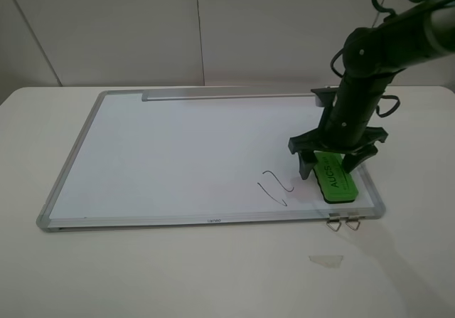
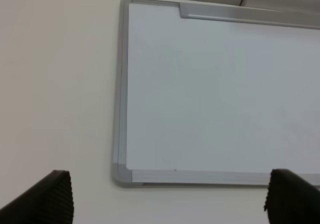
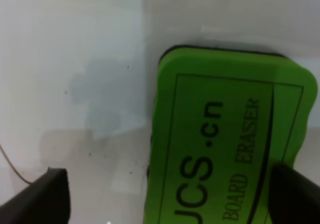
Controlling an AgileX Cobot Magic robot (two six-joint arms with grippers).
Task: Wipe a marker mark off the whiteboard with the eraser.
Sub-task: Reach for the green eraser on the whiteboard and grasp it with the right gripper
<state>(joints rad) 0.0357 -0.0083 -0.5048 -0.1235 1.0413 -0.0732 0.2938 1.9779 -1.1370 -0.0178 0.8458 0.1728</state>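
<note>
Exterior high view: the green eraser [image 1: 336,179] lies flat on the whiteboard [image 1: 178,147] at the lower right of the frame, close to the board's near right corner, with dark lettering on its top face. The marker mark [image 1: 276,185], a thin dark squiggle, sits just left of the eraser, near it but not touching.

The right gripper [image 1: 329,167] hangs over the far end of the eraser, its jaws spread wide with one black finger on each side of the block. In the right wrist view one finger stands clearly apart from the green edge, over bare board. The other overlaps the eraser's corner in the picture, and I cannot tell whether it touches. Faint grey smudges [image 3: 100,98] and tiny dark specks mark the white surface beside the eraser.

The board's silver-grey frame has a tray strip [image 1: 227,96] along the far edge, at the upper middle of the exterior frame. Two small metal clips [image 1: 343,224] lie against the near edge, below the eraser. A pale scrap of tape [image 1: 325,260] lies on the white table [image 1: 178,275], lower right.

The left gripper [image 2: 170,204] shows only in the left wrist view. Its fingers are far apart at the bottom corners, with nothing between them, above the table beside a corner of the board.
</note>
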